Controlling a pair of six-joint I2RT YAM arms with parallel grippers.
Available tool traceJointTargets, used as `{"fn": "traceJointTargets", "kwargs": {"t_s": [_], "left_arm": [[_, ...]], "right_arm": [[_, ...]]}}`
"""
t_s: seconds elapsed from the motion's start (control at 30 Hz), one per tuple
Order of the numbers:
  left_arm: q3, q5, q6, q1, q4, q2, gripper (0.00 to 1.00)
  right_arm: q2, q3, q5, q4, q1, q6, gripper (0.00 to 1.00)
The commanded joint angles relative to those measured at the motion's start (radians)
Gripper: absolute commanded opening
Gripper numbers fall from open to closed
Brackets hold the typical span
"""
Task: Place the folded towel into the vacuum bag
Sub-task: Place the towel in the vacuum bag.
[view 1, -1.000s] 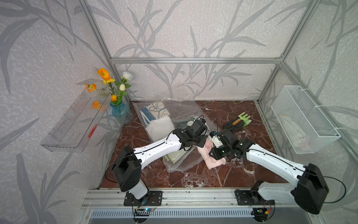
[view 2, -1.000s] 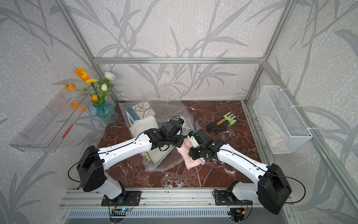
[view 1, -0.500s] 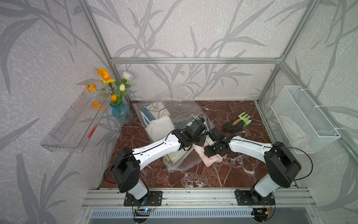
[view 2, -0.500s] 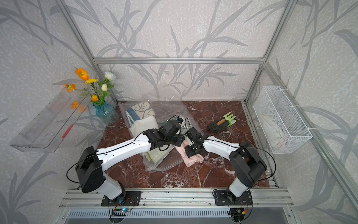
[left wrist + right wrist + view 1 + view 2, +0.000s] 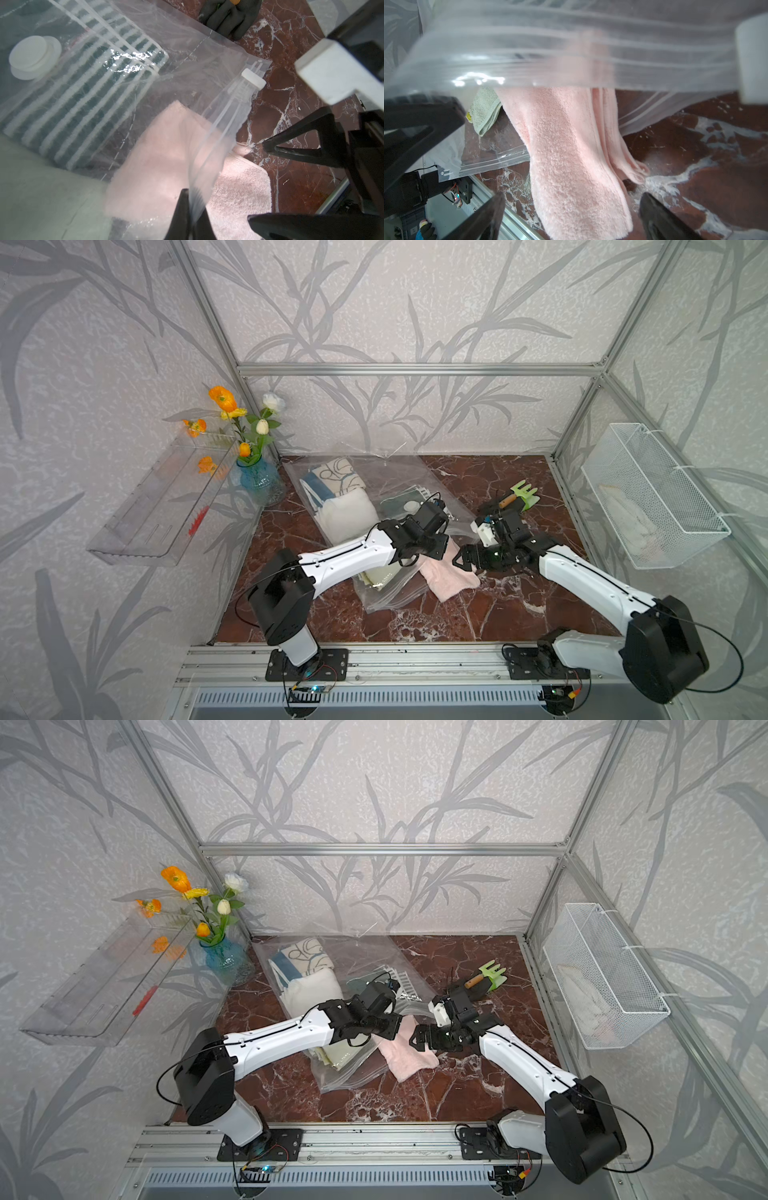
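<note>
Left jaws pressed together on zip strip (image 5: 224,116) of vacuum bag (image 5: 388,593), holding mouth edge raised. Right jaws spread wide, gripping nothing, at edge of pink folded towel (image 5: 571,155). Towel lies half under raised flap (one end inside bag mouth, other out on marble surface (image 5: 478,622)). Striped cloth (image 5: 83,93) deeper inside; white valve (image 5: 33,57) on bag face.

top views: looking down from high front, sharing whole scene | wrist views: peering close, sharing pink towel (image 5: 571,155)
</note>
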Motion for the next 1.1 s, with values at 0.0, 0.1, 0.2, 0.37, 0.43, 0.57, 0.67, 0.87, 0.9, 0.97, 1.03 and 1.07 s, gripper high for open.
{"fn": "traceJointTargets", "kwargs": {"t_s": [0.0,0.1,0.2,0.37,0.43,0.57,0.67,0.87,0.9,0.97,1.03,1.07], "left_arm": [[-0.007,0.028,-0.011,-0.009,0.021,0.009,0.04],[-0.004,0.033,-0.012,-0.012,0.028,0.017,0.04],[0.004,0.041,-0.009,-0.016,0.031,0.025,0.04],[0.008,0.046,0.002,-0.022,0.023,0.03,0.04],[0.005,0.043,0.005,-0.022,0.024,0.028,0.04],[-0.005,0.041,0.007,-0.023,0.022,0.025,0.04],[-0.004,0.041,0.014,-0.022,0.019,0.023,0.04],[-0.002,0.065,0.02,-0.024,0.021,0.021,0.04],[-0.002,0.068,0.02,-0.025,0.024,0.023,0.04],[0.006,0.075,0.023,-0.029,0.028,0.029,0.04],[0.015,0.081,0.027,-0.033,0.03,0.039,0.04],[0.02,0.083,0.028,-0.035,0.032,0.044,0.04]], "right_arm": [[-0.056,-0.116,-0.041,-0.012,0.002,0.214,0.94],[-0.074,-0.214,-0.049,0.124,0.023,0.358,0.87],[-0.037,-0.274,-0.051,0.308,0.026,0.475,0.83],[0.061,-0.298,-0.023,0.58,0.04,0.634,0.7],[0.093,-0.313,0.003,0.684,0.045,0.696,0.64],[0.097,-0.324,0.073,0.765,0.043,0.745,0.47],[0.066,-0.315,0.109,0.739,0.025,0.766,0.24],[0.009,-0.286,0.189,0.623,-0.042,0.821,0.06],[0.015,-0.276,0.197,0.615,-0.042,0.822,0.06],[0.058,-0.238,0.188,0.631,-0.042,0.82,0.04],[0.132,-0.215,0.176,0.695,-0.035,0.847,0.03],[0.174,-0.221,0.184,0.767,-0.025,0.88,0.02]]}}
